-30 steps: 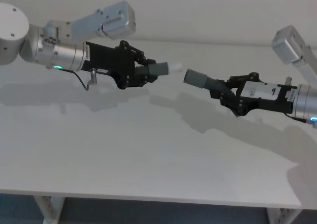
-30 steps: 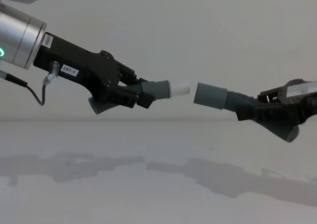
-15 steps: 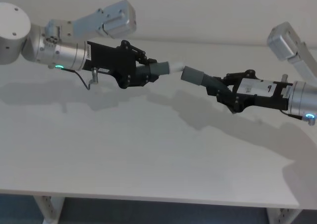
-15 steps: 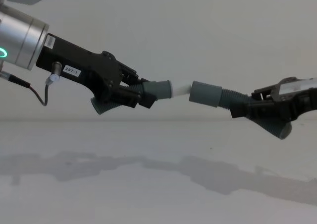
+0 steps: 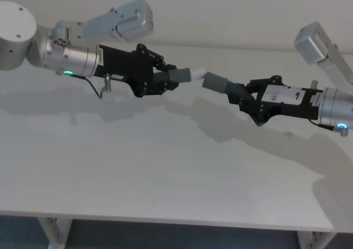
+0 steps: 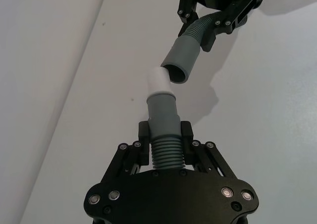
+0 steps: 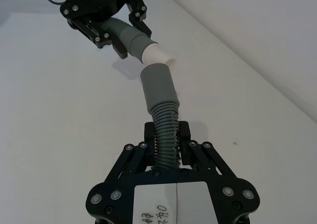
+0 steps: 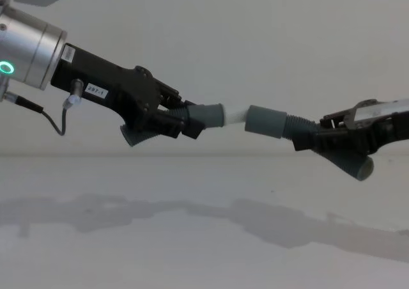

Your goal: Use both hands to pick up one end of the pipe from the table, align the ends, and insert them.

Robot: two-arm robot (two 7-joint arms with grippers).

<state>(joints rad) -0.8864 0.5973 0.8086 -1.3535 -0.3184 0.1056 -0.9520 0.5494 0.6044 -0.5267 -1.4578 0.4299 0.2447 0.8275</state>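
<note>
Claws clamped on pipe halves above white counter (image 5: 165, 172): left claw (image 5: 160, 79) grips pale-tipped dark-grey tube (image 5: 185, 75); right claw (image 5: 246, 97) grips wide-collared ribbed grey tube (image 5: 218, 84); ends touching.

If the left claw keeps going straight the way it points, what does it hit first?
Probably the wide collar of the pipe piece in the right claw; the white tip already sits at its mouth, slightly off-centre.
</note>
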